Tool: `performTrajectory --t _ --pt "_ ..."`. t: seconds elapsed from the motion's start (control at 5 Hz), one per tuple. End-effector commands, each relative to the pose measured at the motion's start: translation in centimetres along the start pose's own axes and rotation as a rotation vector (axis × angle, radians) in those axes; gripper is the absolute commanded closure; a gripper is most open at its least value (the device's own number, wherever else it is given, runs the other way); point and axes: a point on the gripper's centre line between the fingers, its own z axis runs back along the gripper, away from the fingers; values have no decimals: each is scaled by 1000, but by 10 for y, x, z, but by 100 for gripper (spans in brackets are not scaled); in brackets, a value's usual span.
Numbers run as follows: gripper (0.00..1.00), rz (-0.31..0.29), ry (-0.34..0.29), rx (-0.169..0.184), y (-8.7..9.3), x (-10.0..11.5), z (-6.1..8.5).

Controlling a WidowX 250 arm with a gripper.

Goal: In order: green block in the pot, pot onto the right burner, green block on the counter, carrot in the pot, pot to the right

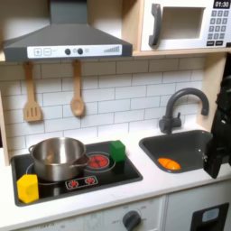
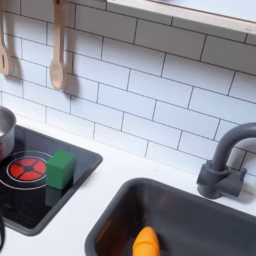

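Silver pot [image 1: 58,156] sits on left burner of black stovetop [image 1: 126,169]. Green block [image 1: 117,151] stands on stovetop's far right corner, beside red burner [image 2: 27,168]. Carrot [image 1: 169,163] lies in sink [image 1: 185,143]. Yellow block [image 1: 28,188] near front left. Dark hand [image 1: 217,144] hangs at first exterior view's right edge, over sink; grip state cannot tell. Desk [image 1: 171,185] pale.

green block [image 1: 117,151] bright green | pot [image 1: 58,156] shiny silver | carrot [image 2: 146,242] orange | sink [image 1: 185,144] dark grey | yellow block [image 1: 28,188] | counter [image 2: 110,175] off-white | wall tiles [image 2: 150,80] white
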Motion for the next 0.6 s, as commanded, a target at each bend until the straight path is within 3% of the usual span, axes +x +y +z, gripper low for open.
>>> performTrajectory --t 0.0,0.4 --pt "0 -2 0 0 0 0 0" --pt "0 27 9 15 9 23 -14"
